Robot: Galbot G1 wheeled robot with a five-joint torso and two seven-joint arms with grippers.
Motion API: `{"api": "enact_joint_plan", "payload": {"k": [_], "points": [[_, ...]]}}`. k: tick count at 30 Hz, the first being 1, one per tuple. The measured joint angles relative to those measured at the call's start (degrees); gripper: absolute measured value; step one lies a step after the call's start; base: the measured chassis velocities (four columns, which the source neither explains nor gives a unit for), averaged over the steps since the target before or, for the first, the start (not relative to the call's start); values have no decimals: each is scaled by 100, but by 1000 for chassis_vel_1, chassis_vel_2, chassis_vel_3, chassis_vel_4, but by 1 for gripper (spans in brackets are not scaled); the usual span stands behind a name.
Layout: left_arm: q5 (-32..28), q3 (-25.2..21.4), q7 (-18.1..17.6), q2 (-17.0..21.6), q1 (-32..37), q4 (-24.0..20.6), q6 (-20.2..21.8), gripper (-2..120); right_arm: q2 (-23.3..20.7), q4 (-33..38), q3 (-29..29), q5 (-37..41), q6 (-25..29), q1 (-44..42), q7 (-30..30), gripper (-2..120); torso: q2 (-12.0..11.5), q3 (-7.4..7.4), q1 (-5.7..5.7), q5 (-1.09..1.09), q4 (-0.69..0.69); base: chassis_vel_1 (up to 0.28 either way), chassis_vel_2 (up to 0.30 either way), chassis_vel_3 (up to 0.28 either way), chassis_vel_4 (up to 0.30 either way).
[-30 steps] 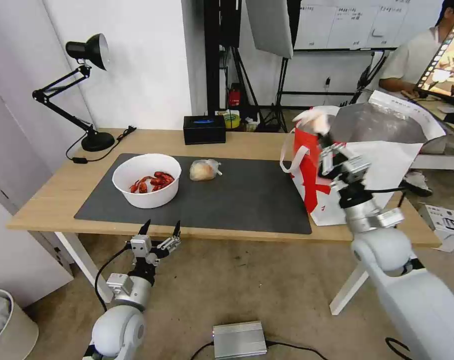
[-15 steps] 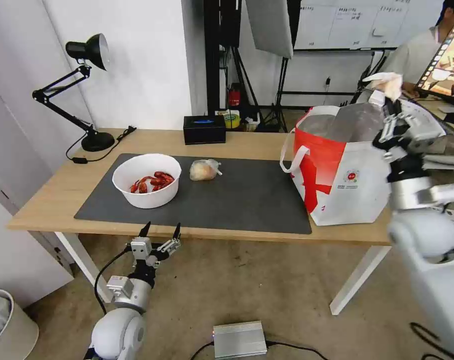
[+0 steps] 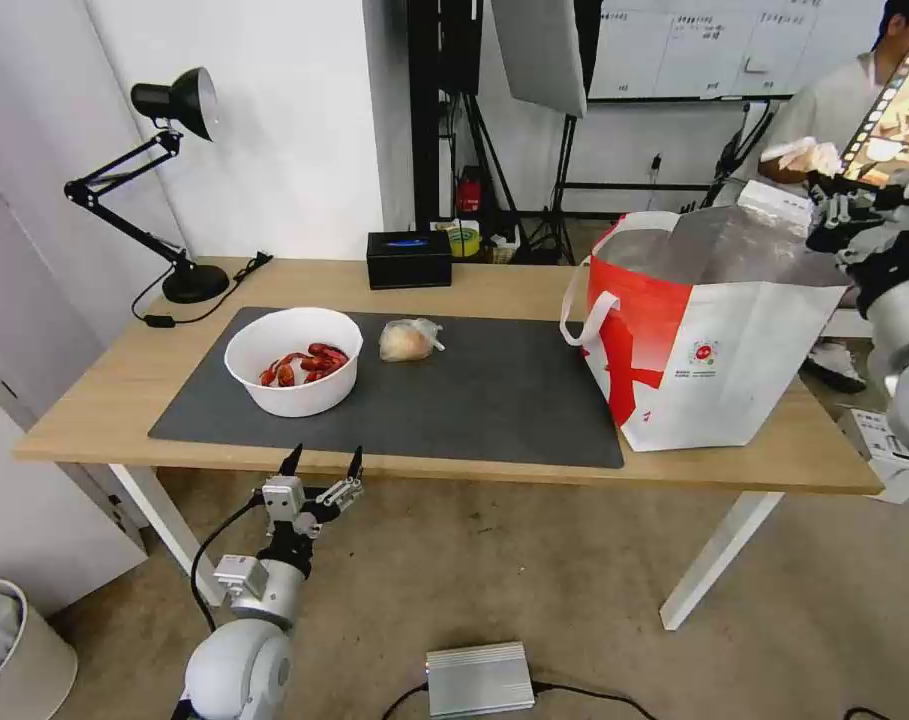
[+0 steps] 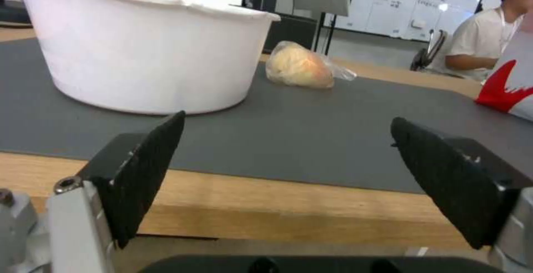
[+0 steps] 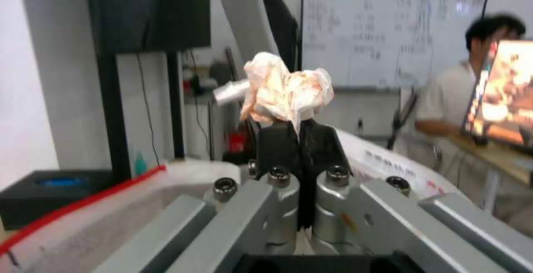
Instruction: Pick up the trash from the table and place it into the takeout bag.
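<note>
Light-wood table (image 3: pixel 104 400) on white legs, seen beyond the open left claw (image 3: pixel 322 462). Dark grey mat (image 3: pixel 494 400) lies just past it; black desk lamp (image 3: pixel 174 180) and black tissue box (image 3: pixel 409 258) stand farther back.

Lighting: bright, even, daylight-like; soft shadows under the table (image 3: pixel 124 390). Glare: monitor (image 3: pixel 899 115) at the head view's right edge washed out; whiteboard (image 5: pixel 389 27) pale and hazy. Distortion: wide-angle bending toward the head view's edges. Focus: right wrist view soft throughout, background blurred; left wrist view soft, near fingers (image 4: pixel 150 173) fairly sharp.
</note>
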Motion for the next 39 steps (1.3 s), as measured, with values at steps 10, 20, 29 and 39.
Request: {"api": "enact_joint_plan", "payload": {"k": [10, 20, 29, 39], "points": [[64, 81, 9, -25, 4, 28, -24, 100, -175, -595, -731, 1030, -1091, 1208, 498, 0, 0, 0, 1, -1, 1, 0, 0, 0, 0], [95, 85, 13, -56, 53, -24, -35, 100, -8, -907, -1447, 2382, -1781, 2029, 1351, 0, 0, 0, 1, -1, 1, 0, 0, 0, 0], [82, 43, 12, -62, 70, -87, -36, 100, -8, -1062, -1787, 2860, -1993, 2306, 1796, 2, 0, 0, 0, -1, 0, 0, 0, 0, 0], [109, 136, 11, -133, 58, -66, -37, 100, 81, -1199, -1886, 3319, -1990, 2475, 2094, 33, 0, 0, 0, -1, 0, 0, 0, 0, 0]]}}
